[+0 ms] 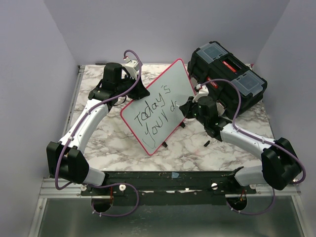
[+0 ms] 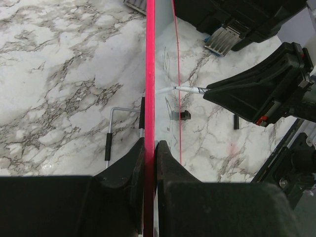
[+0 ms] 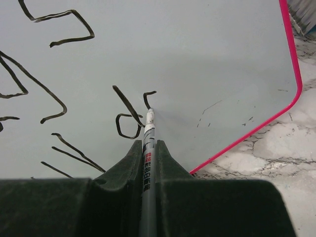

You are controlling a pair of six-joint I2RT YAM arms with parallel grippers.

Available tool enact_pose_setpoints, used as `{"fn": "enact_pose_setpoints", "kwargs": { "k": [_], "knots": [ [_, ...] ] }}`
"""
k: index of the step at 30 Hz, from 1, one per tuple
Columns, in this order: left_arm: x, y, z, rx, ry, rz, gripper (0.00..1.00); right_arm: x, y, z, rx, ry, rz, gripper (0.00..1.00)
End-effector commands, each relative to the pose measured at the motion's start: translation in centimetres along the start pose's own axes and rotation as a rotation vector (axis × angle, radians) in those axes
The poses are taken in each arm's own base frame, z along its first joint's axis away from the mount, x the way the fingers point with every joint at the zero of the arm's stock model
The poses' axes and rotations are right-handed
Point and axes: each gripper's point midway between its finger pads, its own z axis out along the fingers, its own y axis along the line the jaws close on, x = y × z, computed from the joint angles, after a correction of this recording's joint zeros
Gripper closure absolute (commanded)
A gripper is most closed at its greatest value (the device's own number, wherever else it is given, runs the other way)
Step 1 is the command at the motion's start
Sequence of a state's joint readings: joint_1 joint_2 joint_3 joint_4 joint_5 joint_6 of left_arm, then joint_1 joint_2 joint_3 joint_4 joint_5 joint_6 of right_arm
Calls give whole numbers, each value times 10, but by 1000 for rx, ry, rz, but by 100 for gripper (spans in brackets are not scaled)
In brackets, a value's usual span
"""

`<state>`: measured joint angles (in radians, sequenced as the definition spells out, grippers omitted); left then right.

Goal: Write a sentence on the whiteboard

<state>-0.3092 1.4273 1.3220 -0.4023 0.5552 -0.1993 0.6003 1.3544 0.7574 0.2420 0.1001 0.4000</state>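
Note:
The whiteboard (image 1: 159, 101), white with a red-pink rim, stands tilted on edge over the marble table. My left gripper (image 2: 149, 148) is shut on its rim (image 2: 149, 74) at the upper left edge. The sentence (image 1: 154, 111) reads "Today's" above "your d" with a further stroke started. My right gripper (image 3: 149, 145) is shut on a grey marker (image 3: 148, 143); its tip (image 3: 150, 112) touches the board (image 3: 197, 59) at the stroke just right of the "d" (image 3: 127, 123). In the left wrist view the marker (image 2: 190, 89) meets the board face edge-on.
A black toolbox (image 1: 227, 74) with red latches stands behind the right arm at the back right. A small black cap (image 1: 206, 143) lies on the marble table (image 1: 197, 153) near the board's lower edge. A wire stand (image 2: 116, 128) sits behind the board.

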Motion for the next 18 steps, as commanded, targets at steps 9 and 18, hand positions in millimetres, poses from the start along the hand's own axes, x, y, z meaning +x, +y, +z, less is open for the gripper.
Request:
{"fn": "enact_pose_setpoints", "kwargs": {
  "k": [9,18],
  "knots": [
    [21,2,6,-6,72,58,100,-7,0,13,31,18,-30,99],
    [21,3,8,-6,76,57,100,-16,6,16,15,7,-32,99]
  ]
}}
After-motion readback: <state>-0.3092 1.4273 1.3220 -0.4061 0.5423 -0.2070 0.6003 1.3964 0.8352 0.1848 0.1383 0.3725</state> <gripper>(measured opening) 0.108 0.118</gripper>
